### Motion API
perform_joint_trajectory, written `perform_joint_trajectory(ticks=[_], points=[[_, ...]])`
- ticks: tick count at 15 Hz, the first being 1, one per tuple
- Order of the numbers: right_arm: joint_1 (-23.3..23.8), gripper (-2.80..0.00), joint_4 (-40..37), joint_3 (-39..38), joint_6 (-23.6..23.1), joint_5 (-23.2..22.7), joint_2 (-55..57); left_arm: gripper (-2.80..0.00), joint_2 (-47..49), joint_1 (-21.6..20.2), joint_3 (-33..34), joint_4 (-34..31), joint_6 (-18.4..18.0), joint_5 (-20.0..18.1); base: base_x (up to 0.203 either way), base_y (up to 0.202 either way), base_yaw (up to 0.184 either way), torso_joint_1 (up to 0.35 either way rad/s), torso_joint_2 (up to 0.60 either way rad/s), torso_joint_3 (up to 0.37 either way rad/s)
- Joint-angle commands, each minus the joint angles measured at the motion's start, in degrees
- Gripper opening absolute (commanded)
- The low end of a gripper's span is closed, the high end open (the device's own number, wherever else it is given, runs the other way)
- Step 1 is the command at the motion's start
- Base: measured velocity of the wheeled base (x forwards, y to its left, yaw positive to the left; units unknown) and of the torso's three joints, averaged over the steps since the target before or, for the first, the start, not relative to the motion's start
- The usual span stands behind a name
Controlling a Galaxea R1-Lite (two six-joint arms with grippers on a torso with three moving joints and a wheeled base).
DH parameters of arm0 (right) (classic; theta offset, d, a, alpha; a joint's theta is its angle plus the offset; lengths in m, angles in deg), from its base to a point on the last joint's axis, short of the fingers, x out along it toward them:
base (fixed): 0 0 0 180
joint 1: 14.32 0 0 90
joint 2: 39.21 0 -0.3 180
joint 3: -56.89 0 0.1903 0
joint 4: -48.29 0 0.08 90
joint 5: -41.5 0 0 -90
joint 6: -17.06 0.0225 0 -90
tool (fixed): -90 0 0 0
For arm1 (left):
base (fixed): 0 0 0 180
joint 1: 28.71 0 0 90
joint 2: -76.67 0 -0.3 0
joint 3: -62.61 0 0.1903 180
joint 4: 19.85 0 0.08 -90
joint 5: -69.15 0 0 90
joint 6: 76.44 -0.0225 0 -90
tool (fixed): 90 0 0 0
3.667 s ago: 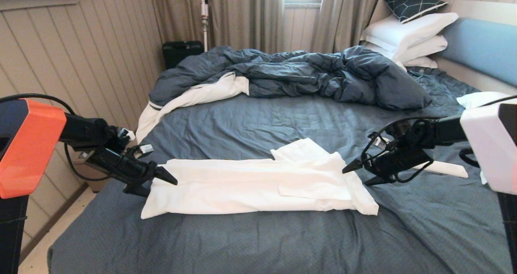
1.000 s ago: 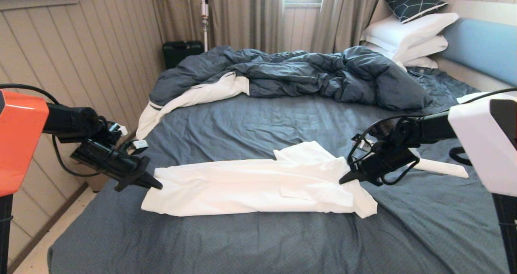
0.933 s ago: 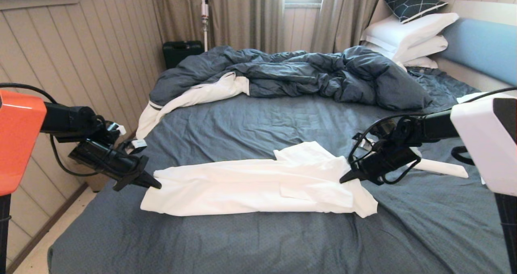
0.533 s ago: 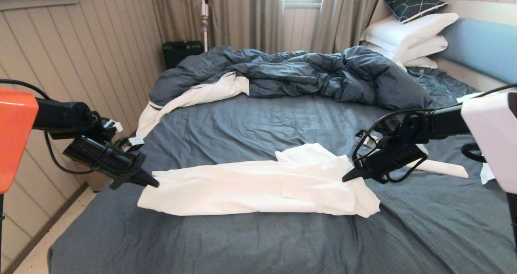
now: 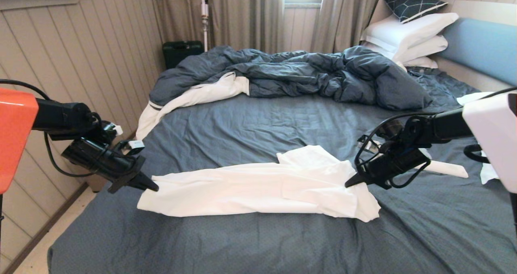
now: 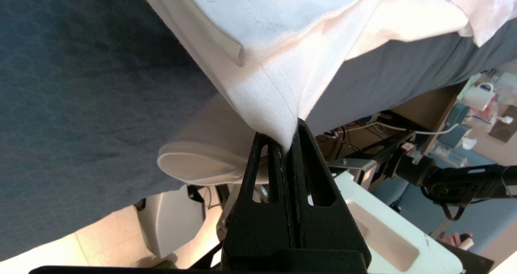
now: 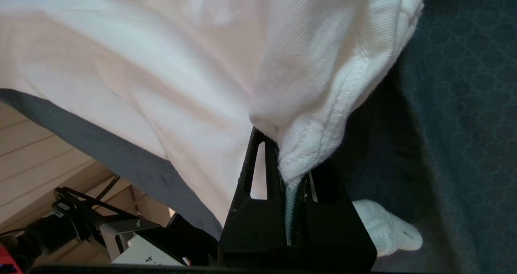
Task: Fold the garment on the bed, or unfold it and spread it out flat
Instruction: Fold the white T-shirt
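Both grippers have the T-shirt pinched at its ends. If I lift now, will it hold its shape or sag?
Likely to sag: the T-shirt is thin, soft cloth, draping from the left gripper. It looks light, so each shut pinch, left and right gripper, should hold. The loose folded layers may slide open over the bed.

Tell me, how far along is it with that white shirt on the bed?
Partway. The T-shirt already lies as a long folded strip across the bed, a sleeve-like flap sticking out past its far edge. Now the left gripper is clamped on one end and the right gripper on the other, lifting both a little. Left to do: fold the strip shorter into a neat packet and set it down.
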Motion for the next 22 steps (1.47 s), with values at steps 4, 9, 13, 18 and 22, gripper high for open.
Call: perform_joint_trajectory(ticks=[4,9,13,18,22], points=[[0.1,-2.8,-0.3,-1.3,-0.2,-0.1,-0.9,-2.8,-0.8,-0.6,0.5,-2.3,-3.0,0.0,0.0,0.0,0.0,0.0,0.0,0.0],[0.1,-2.8,-0.6,-1.4,-0.3,0.0,-2.5,-2.8,-1.3,-1.9,-0.4,-4.4,-5.9,0.1,0.0,0.0,0.0,0.0,0.0,0.0],[-0.1,-2.8,-0.4,-1.2,-0.3,0.0,-1.5,-2.8,1.4,-1.8,-1.6,-3.5,-5.8,-0.6,0.0,0.0,0.0,0.0,0.0,0.0],[-0.1,-2.8,-0.4,-0.6,-0.8,-0.1,-1.2,-2.8,7.2,-2.1,-10.0,-3.3,-4.1,-3.4,0.0,0.0,0.0,0.0,0.0,0.0],[-0.2,-2.8,-0.4,-0.5,-0.8,-0.1,-1.4,0.0,8.4,-3.2,-10.5,-3.0,-4.1,-3.4,0.0,0.0,0.0,0.0,0.0,0.0]])
